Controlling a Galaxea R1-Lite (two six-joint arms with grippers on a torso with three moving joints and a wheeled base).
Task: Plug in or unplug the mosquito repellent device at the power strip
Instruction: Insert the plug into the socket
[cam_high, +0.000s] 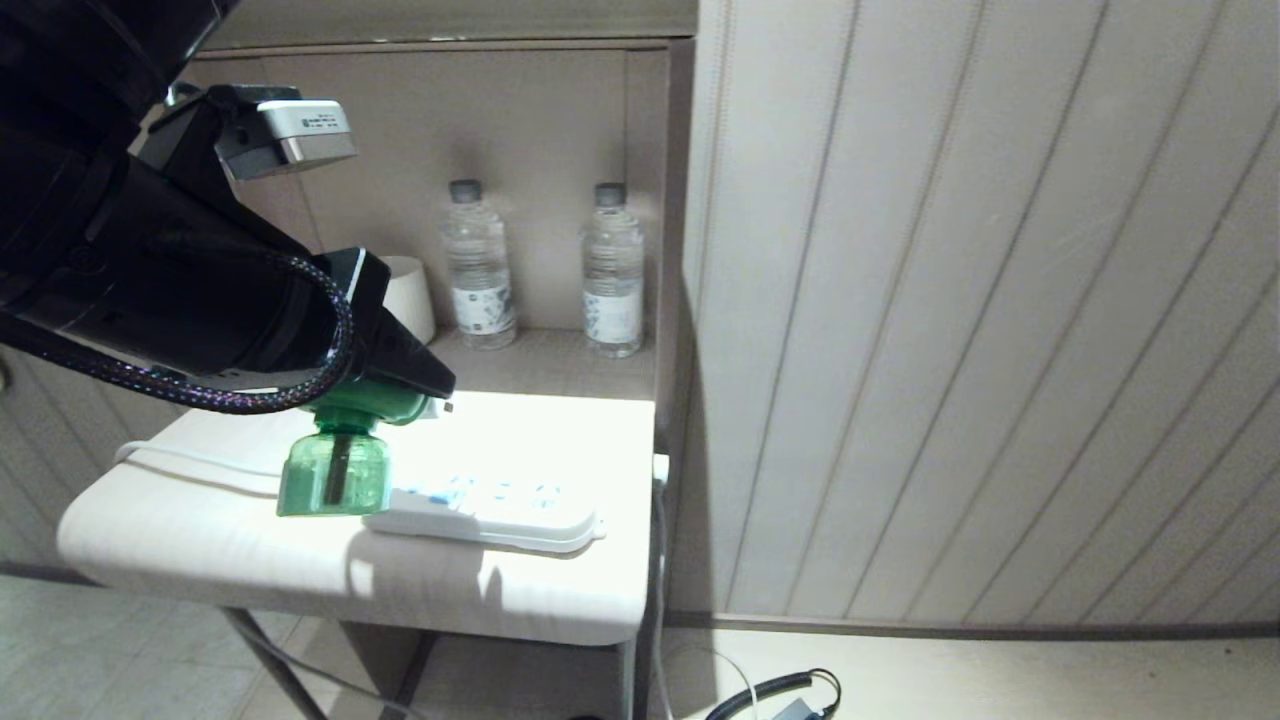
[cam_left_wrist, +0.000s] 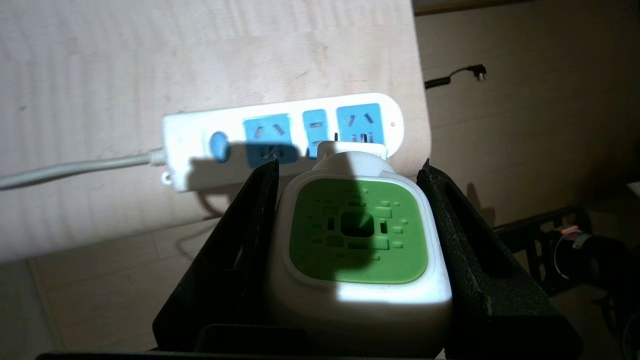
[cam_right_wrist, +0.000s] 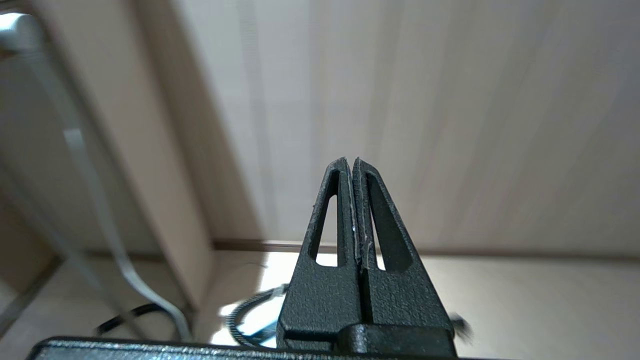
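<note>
Fingers first: on my left gripper (cam_left_wrist: 350, 220) the two black textured fingers (cam_left_wrist: 260, 210) stand partly apart and are clamped on the wide white cap of the mosquito repellent device (cam_left_wrist: 357, 235), one pressed against each side of the cap. Through the left wrist view I see the cap's rounded green square centre with its small cut-out pattern facing the camera, and a white plug block sticking out past the fingertips toward the power strip (cam_left_wrist: 280, 137).

From the head view, the small translucent green bottle of the device (cam_high: 335, 470) hangs below the gripper, lifted clear of the pale bedside table (cam_high: 300, 570) and just beside the near end of the long flat white plastic strip (cam_high: 485, 510), which lies on the table with its blue sockets facing up. I cannot tell whether the plug pins touch a socket; from the wrist the plug looks short of the sockets. The strip's thin white cord (cam_high: 190, 462) runs off toward the table's left edge.

Two clear plastic water bottles (cam_high: 480, 265) stand upright at the back of the alcove beside a white cup (cam_high: 410, 295).

My right gripper (cam_right_wrist: 356, 210) is parked low near the floor, fingers pressed together, holding nothing.
</note>
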